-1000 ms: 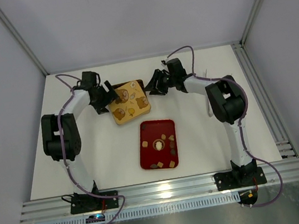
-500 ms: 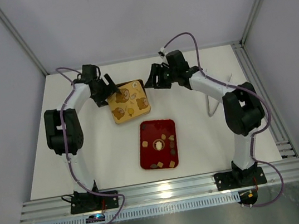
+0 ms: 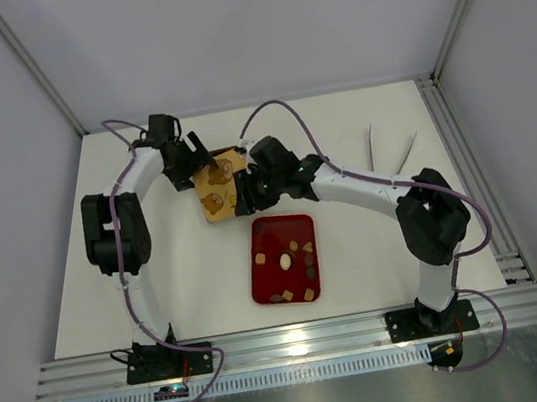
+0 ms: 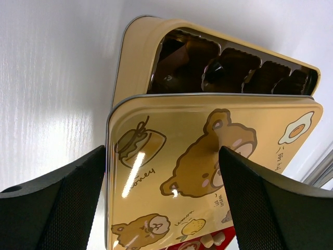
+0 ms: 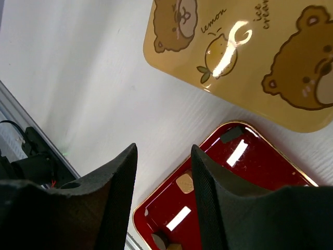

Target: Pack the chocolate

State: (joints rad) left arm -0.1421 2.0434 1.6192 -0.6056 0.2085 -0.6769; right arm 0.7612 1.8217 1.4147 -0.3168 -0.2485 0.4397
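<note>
The chocolate (image 3: 284, 259) lies as small loose pieces, dark, tan and one cream oval, scattered in the red tray (image 3: 268, 235). The tray sits mid-tabletop toward the near edge, with its long axis running near to far. Just beyond the tray's far edge stands the gold box (image 4: 136, 57), its bear-printed lid (image 3: 214, 203) slid partly across it, so that only the far row of brown compartments shows in the left wrist view. The right gripper (image 3: 246, 196) hovers above the lid's near right corner, fingers apart with nothing between them. The pieces lie just nearward of it, so we judge the right arm the closer one for a pick. The left gripper (image 4: 161, 151) hangs over the lid's far left corner, jaws spread wide, and we see nothing held. Tabletop shows beside both long edges of the tray, giving room to approach, though the lid covers most compartments.
</note>
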